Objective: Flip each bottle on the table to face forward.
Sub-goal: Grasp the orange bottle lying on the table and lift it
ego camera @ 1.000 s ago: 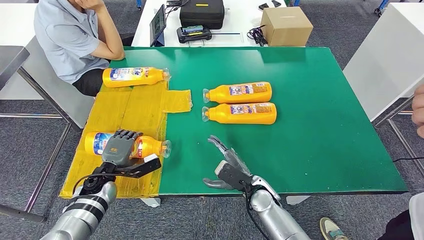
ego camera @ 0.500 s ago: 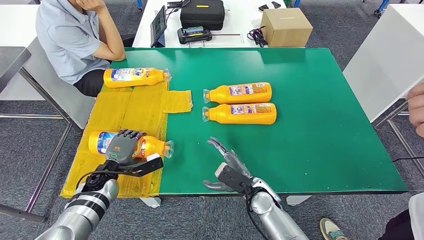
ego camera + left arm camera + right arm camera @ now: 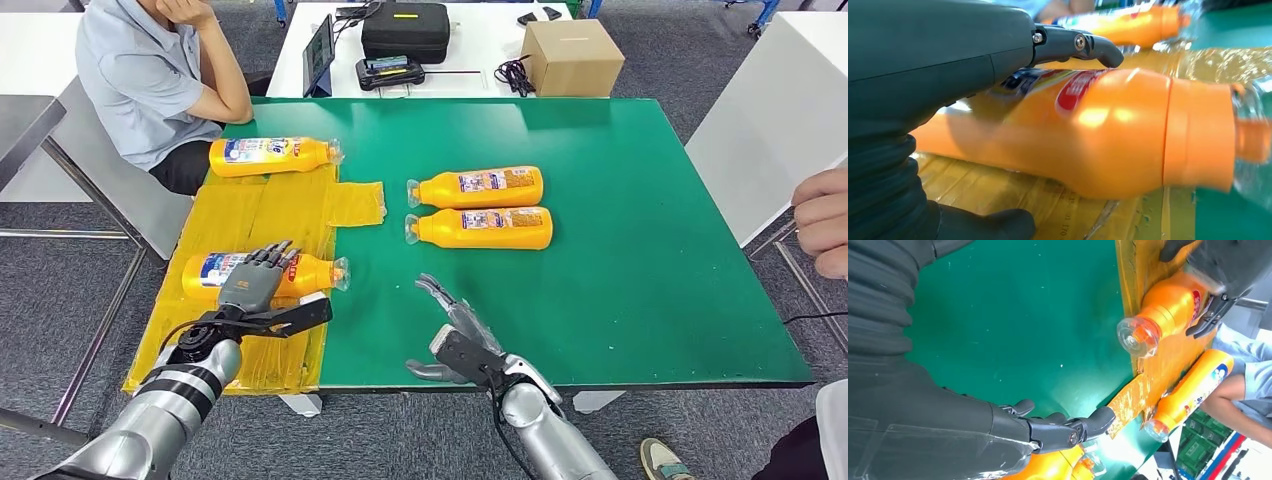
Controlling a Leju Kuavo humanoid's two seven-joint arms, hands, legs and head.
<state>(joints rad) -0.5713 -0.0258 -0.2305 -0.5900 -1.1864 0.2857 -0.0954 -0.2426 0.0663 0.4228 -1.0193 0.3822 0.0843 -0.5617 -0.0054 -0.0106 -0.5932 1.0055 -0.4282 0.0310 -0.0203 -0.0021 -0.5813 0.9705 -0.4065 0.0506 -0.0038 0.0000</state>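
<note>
An orange bottle [image 3: 212,272] with a clear cap lies on its side on the yellow taped patch [image 3: 260,215], cap toward the green mat. My left hand [image 3: 252,290] rests its fingers over this bottle [image 3: 1098,135], thumb held off to the near side. My right hand [image 3: 455,338] hovers open above the green mat near the front edge, holding nothing. A second bottle [image 3: 272,156] lies at the far end of the yellow patch. Two more bottles [image 3: 480,186] [image 3: 483,227] lie side by side mid-table, caps to the left.
A person [image 3: 150,70] sits at the table's far left corner. Another person's hand [image 3: 822,220] reaches in at the right edge. A cardboard box [image 3: 573,52], black case [image 3: 404,28] and tablet [image 3: 316,50] stand on the white table behind.
The near bottle has rolled a little away from me under my left hand, whose fingers have straightened. The person's hand at the right edge has come further in. My right hand is still.
</note>
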